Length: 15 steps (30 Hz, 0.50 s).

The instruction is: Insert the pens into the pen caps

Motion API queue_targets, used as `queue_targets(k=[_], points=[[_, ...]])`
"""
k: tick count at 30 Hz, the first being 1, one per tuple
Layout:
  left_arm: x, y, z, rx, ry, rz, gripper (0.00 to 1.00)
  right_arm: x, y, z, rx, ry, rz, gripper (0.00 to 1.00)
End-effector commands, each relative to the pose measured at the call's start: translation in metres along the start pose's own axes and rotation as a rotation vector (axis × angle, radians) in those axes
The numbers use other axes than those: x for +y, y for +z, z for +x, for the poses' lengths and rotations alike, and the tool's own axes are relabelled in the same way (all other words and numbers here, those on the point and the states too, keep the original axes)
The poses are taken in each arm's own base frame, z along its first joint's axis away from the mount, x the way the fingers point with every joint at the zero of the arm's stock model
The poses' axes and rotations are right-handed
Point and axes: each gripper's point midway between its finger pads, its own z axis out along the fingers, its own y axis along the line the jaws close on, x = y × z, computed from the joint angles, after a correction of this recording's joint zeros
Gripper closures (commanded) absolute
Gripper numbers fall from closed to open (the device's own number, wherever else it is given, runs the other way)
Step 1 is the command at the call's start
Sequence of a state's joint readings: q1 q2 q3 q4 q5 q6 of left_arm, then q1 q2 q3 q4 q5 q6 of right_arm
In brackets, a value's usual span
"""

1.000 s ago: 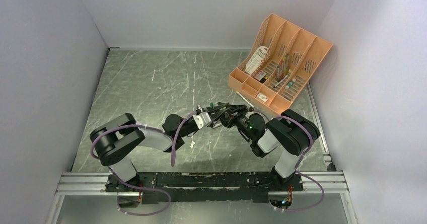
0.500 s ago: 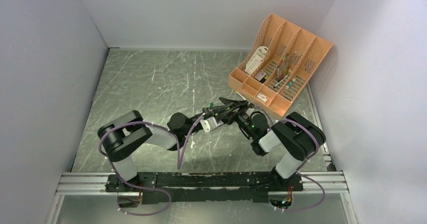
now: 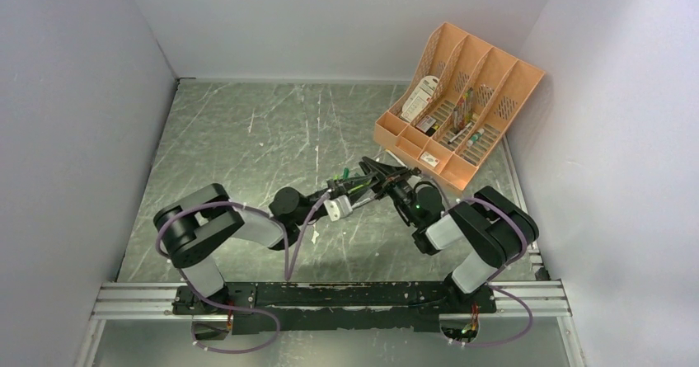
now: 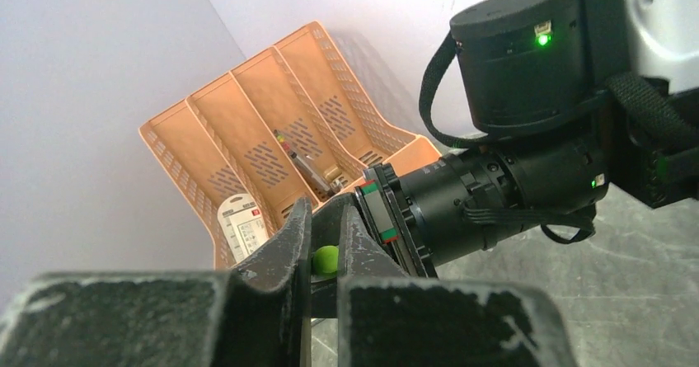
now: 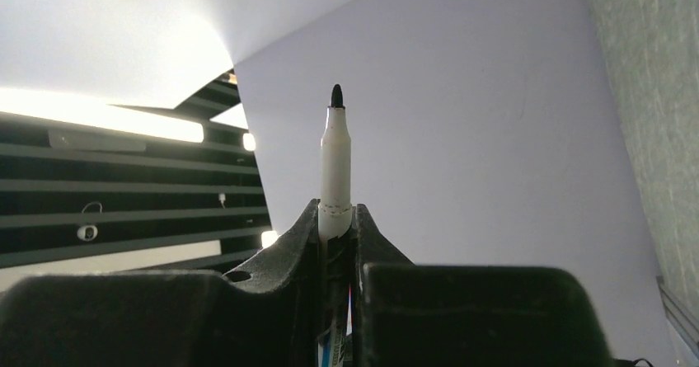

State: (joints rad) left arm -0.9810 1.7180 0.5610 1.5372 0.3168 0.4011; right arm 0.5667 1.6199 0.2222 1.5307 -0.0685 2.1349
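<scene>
My left gripper [image 4: 326,239] is shut on a bright green pen cap [image 4: 326,261], pinched deep between its fingers. My right gripper [image 5: 336,218] is shut on a pale grey-white pen [image 5: 335,165] that sticks straight out past the fingertips, dark tip outward. In the top view both grippers meet at mid-table, left [image 3: 356,182] and right [image 3: 372,171], almost touching, with a bit of green [image 3: 346,171] at the left fingers. The right wrist housing [image 4: 494,185] sits just right of my left fingers. Other pens can be seen in the orange organizer.
An orange organizer [image 3: 457,107] with mixed stationery stands at the back right, close behind the grippers; it also fills the left wrist view [image 4: 247,136]. White walls enclose the grey marbled table [image 3: 247,136] on three sides.
The right gripper has risen a little; the left has hardly moved. The right gripper has tipped up. The left keeps its grip; the right has just closed on its pen.
</scene>
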Motion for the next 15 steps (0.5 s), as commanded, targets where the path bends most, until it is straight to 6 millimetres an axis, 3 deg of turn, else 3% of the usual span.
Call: queue_targets(k=[1, 5, 8, 11, 12, 15], points=[[0.049, -0.006, -0.098, -0.306, -0.105, -0.189, 0.92, 0.057, -0.014, 0.05, 0.218, 0.015, -0.223, 1.0], [0.066, -0.014, -0.12, -0.346, -0.323, -0.257, 0.93, 0.059, -0.007, 0.052, 0.235, -0.042, -0.239, 1.0], [0.076, -0.012, -0.12, -0.266, -0.512, -0.287, 0.93, 0.058, 0.0, 0.05, 0.255, -0.102, -0.238, 1.0], [0.077, -0.005, -0.121, -0.104, -0.595, -0.245, 0.81, 0.056, 0.008, 0.047, 0.286, -0.132, -0.222, 1.0], [0.078, -0.007, -0.123, -0.066, -0.616, -0.242, 0.74, 0.055, 0.01, 0.046, 0.296, -0.152, -0.221, 1.0], [0.093, -0.026, -0.135, -0.091, -0.665, -0.324, 0.29, 0.054, 0.018, 0.042, 0.312, -0.24, -0.228, 1.0]])
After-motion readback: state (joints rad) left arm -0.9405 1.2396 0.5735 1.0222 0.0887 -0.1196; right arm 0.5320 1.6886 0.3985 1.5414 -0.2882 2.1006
